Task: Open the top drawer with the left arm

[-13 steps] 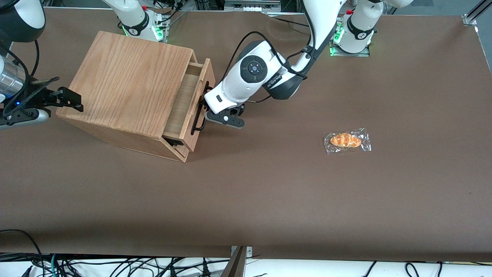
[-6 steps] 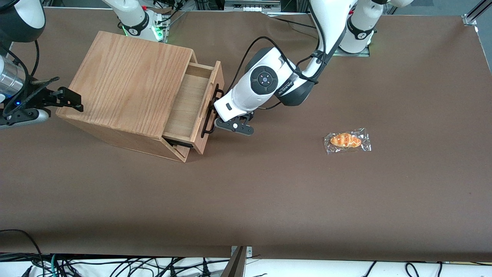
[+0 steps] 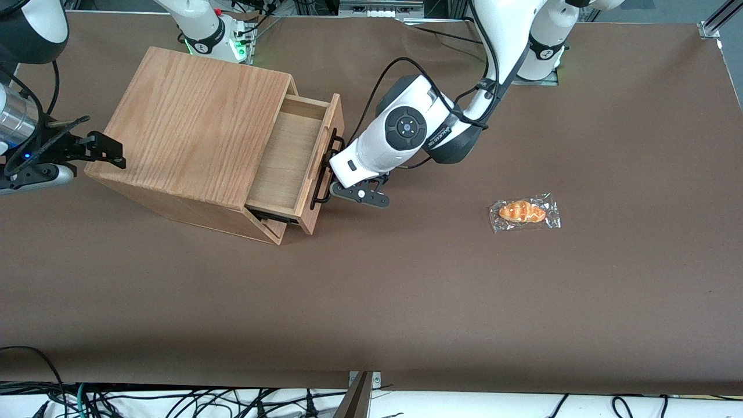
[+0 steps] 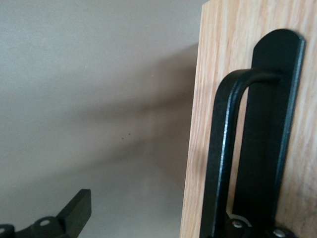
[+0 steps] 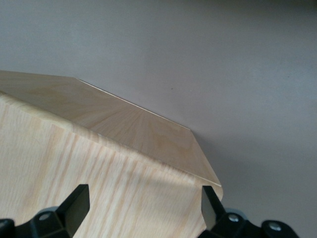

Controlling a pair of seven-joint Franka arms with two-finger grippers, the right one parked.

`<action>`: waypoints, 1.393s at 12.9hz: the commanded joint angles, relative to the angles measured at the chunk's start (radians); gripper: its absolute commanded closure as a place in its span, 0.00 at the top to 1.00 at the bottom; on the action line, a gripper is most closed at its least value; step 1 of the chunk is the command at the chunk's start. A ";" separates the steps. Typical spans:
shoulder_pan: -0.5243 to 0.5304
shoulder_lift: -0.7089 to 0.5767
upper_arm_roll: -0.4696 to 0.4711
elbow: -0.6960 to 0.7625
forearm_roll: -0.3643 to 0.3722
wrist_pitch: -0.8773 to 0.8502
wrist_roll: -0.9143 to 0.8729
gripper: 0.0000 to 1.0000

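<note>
Top drawer [image 3: 290,159] part open.
Left arm [image 3: 406,130] claw [image 3: 335,177] at black bar handle [image 3: 325,171]; claw open, not gripping. Cabinet [image 3: 191,125] on desk [image 3: 406,290].

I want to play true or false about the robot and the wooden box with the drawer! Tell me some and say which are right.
1. The top drawer is pulled partly out of the cabinet. True.
2. The left arm's hand is at the drawer's black handle. True.
3. The drawer is full of toys. False: what shows of its inside is bare wood.
4. A wrapped bread roll lies on the table, toward the working arm's end. True.
5. The bread roll sits on top of the cabinet. False: it lies on the table, well apart from the cabinet.
</note>
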 commanded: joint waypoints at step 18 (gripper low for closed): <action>0.098 -0.019 -0.004 0.074 -0.104 -0.158 0.045 1.00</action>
